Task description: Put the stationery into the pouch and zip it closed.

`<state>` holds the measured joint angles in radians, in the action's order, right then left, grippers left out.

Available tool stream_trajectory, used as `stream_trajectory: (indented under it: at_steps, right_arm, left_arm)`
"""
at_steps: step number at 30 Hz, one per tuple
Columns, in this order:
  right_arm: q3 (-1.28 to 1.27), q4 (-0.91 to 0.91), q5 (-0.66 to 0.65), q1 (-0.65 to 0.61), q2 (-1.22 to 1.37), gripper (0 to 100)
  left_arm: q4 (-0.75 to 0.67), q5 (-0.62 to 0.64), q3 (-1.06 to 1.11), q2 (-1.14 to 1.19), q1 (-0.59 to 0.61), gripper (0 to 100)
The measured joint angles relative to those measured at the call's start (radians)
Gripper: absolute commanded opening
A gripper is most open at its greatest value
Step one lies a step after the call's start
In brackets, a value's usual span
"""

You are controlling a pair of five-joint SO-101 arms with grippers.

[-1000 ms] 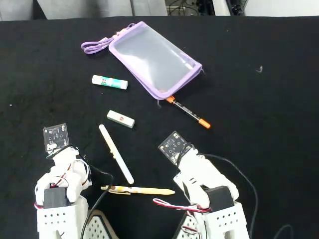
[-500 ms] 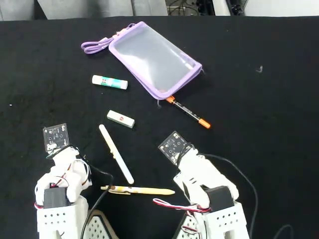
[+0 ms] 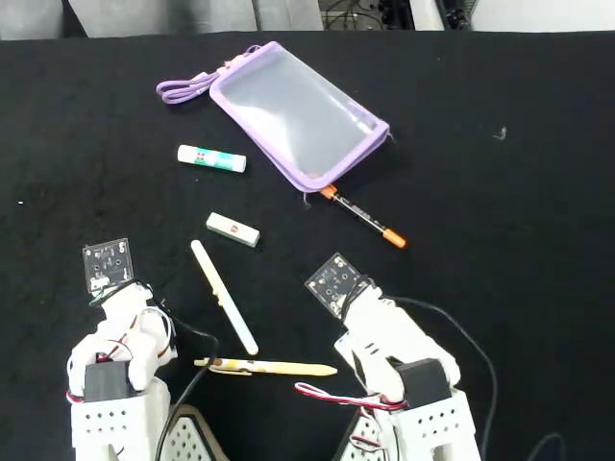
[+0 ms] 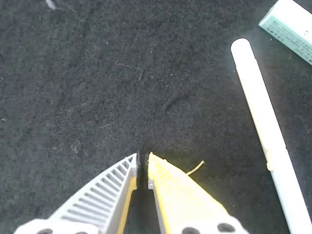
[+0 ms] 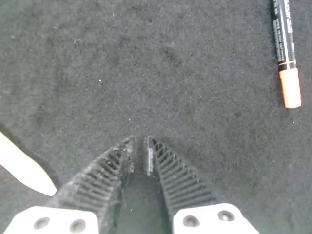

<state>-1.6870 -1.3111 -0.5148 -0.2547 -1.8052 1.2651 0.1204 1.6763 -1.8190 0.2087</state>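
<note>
We are holding nothing: left gripper and right gripper pinched narrow, far from the pouch. The orange-capped pen is touching its edge; we are planning a wide-open straddle.

White left arm at seven o'clock, right arm at five; each has a black board and red cables. The left gripper is ribbed white and yellow, the right gripper black.

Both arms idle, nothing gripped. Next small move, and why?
Probably open the jaws of the left gripper and ease it toward the white pen, lying just beside it. Both it and the right gripper are shut on nothing, and the pouch looks empty.
</note>
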Motion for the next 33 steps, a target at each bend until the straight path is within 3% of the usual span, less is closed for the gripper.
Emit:
stream_trajectory:
  at_steps: [17, 22, 28, 33]
  right_arm:
    - [0.000, 0.018, -0.002, 0.000, 0.000, 3.9]
    - [0.051, 0.147, -0.130, 0.068, 0.000, 4.4]
    - [0.313, 0.242, 0.075, 0.267, 0.000, 26.0]
    - [0.482, 0.285, 0.265, 0.293, 0.023, 27.5]
  left_arm:
    - [0.000, 0.000, 0.000, 0.000, 0.000, 5]
    - [0.000, 0.000, 0.000, 0.000, 0.000, 5]
    - [0.000, 0.000, 0.000, 0.000, 0.000, 5]
    - [0.000, 0.000, 0.000, 0.000, 0.000, 5]
